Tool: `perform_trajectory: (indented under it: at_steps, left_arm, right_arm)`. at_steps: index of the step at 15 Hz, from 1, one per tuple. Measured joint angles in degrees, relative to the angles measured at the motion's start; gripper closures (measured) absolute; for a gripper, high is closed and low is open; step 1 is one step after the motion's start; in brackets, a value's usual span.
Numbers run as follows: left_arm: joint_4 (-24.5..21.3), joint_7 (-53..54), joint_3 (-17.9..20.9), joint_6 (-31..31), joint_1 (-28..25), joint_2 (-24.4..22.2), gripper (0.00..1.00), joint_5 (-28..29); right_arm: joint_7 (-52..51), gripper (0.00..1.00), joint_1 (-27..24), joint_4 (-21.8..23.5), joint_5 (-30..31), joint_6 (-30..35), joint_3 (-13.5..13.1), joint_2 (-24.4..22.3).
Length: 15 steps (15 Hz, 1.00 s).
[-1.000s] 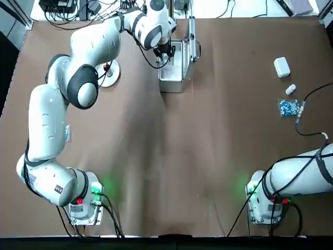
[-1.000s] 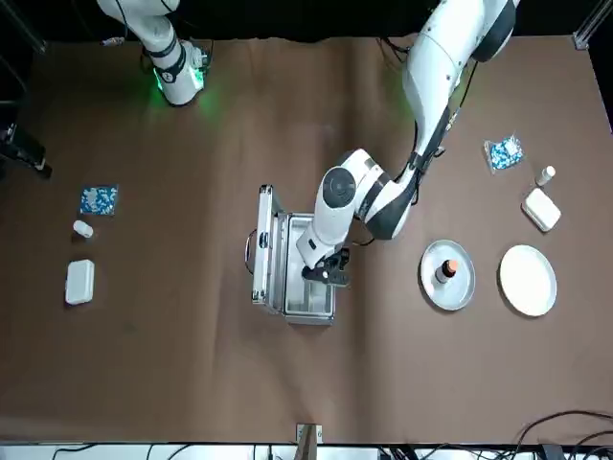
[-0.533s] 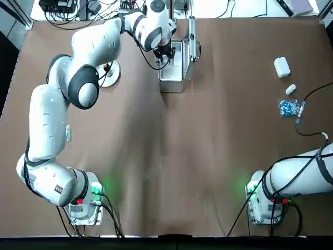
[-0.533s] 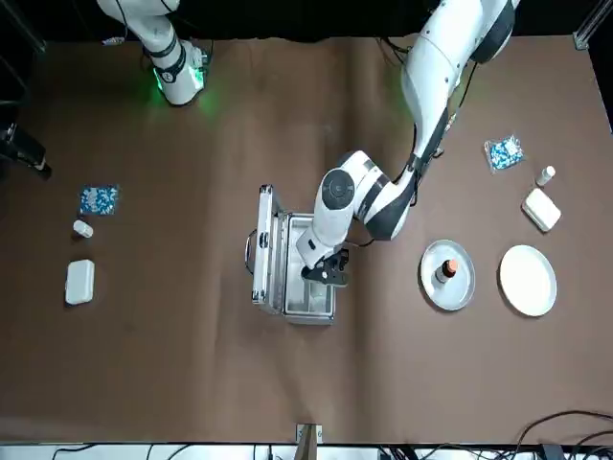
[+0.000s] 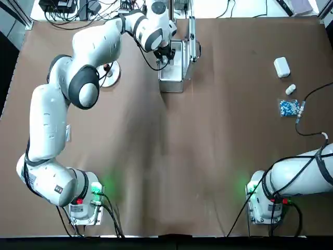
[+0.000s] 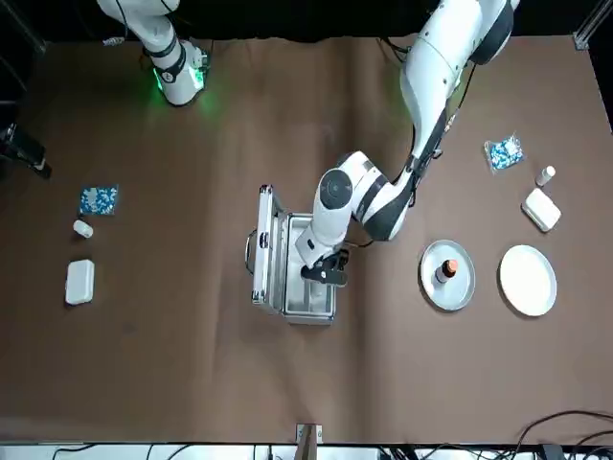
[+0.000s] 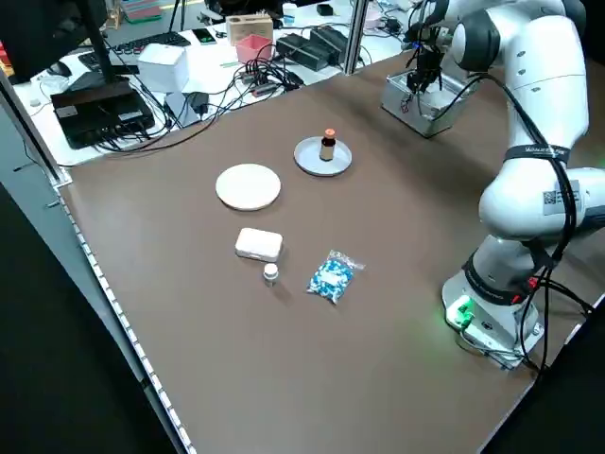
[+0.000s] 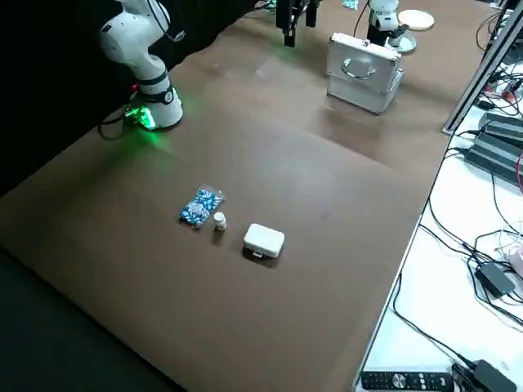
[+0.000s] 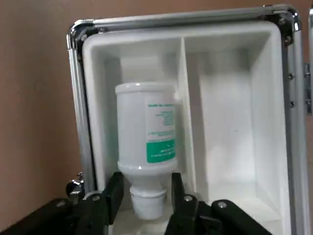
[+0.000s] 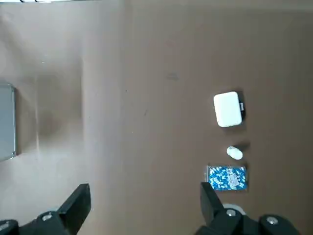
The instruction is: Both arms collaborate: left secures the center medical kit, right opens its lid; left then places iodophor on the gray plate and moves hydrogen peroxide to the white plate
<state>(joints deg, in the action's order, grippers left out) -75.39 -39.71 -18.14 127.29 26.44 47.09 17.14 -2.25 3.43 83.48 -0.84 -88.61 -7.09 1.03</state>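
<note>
The medical kit (image 5: 171, 83) stands open at the far middle of the table, its lid (image 6: 265, 244) upright. Inside its white tray lies the hydrogen peroxide (image 9: 146, 127), a whitish bottle with a green label. My left gripper (image 6: 324, 273) reaches down into the kit and is open around the bottle's neck, one finger on each side. The iodophor (image 6: 444, 271) stands upright on the gray plate (image 6: 431, 287). Beside it the white plate (image 6: 527, 280) is bare. My right gripper (image 10: 142, 205) hangs open and parked over the table's right side, holding nothing.
A rounded white box (image 5: 281, 66), a small vial (image 5: 290, 89) and a blue packet (image 5: 289, 108) lie at the right. A like set with a white box (image 6: 541, 209) sits beyond the plates. Cables run along the far edge.
The left gripper has shifted only slightly inside the kit. The plates, the iodophor and the right arm have not moved.
</note>
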Motion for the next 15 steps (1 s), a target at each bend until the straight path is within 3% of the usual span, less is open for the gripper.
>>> perform_trajectory:
  at_steps: [3,4,6,15]
  left_arm:
    - [-0.02,0.00,0.02,0.00,0.00,0.09,0.55,0.22]
    - [-0.03,0.01,0.10,-0.02,-0.01,0.16,0.63,0.26]
    - [0.00,0.01,0.09,-0.02,-0.04,0.17,0.67,0.26]
    - [0.45,-0.71,-0.02,-0.12,-0.94,-0.13,0.67,-1.45]
  right_arm:
    - [0.00,0.01,0.00,0.00,0.00,0.00,0.00,0.00]
    - [0.00,0.01,0.00,0.00,0.00,0.00,0.00,0.00]
    - [0.00,0.01,0.00,0.00,0.00,0.00,0.01,0.00]
    - [0.00,0.01,0.00,0.00,0.00,0.01,0.01,0.00]
